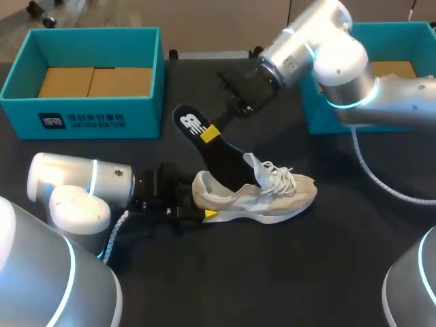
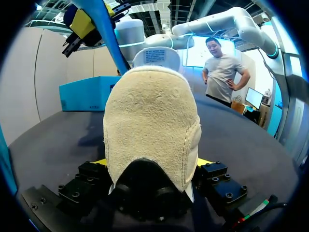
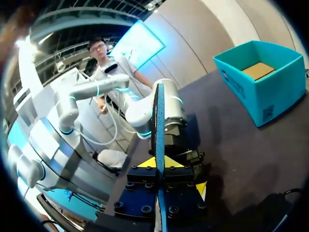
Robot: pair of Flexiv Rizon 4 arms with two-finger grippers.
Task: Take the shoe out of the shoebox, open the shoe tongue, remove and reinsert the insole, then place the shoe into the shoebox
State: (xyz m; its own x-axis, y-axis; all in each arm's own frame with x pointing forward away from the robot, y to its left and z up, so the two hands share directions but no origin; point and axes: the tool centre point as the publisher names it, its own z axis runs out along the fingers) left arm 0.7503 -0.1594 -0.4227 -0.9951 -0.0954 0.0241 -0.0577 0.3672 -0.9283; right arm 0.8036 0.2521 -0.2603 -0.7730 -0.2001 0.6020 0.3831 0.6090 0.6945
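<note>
beige suede shoe (image 1: pixel 262 194), fuzzy rounded heel, on black table (image 1: pixel 327 272). left gripper (image 1: pixel 204 214), low and level, clamps heel. right gripper (image 1: pixel 211 133), angled down, pinches thin dark insole (image 1: pixel 221 153), toe end inside shoe.

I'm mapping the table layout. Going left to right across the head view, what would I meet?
left teal shoebox → left gripper → shoe → right teal shoebox
</note>
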